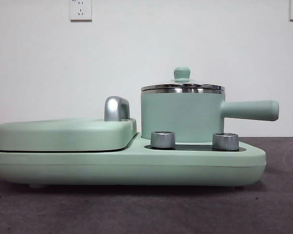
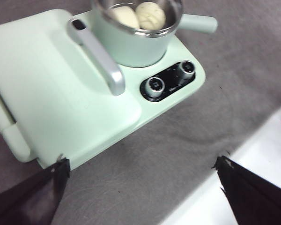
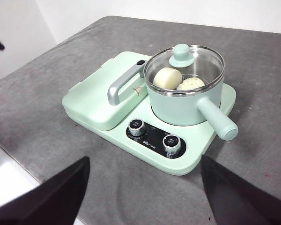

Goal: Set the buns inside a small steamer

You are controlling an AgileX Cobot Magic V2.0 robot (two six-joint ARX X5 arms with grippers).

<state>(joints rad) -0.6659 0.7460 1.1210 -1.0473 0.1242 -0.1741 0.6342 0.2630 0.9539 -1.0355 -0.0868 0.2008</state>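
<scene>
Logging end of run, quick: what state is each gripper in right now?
Left gripper: open, holding nothing, back from the steamer.
Right gripper: open, holding nothing, also back from it.

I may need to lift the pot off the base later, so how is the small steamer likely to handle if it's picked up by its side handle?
The small steamer would probably tilt away from its long handle, since its weight sits off to one side. The glass lid seems to rest loose and could slide. The buns inside might shift.
</scene>
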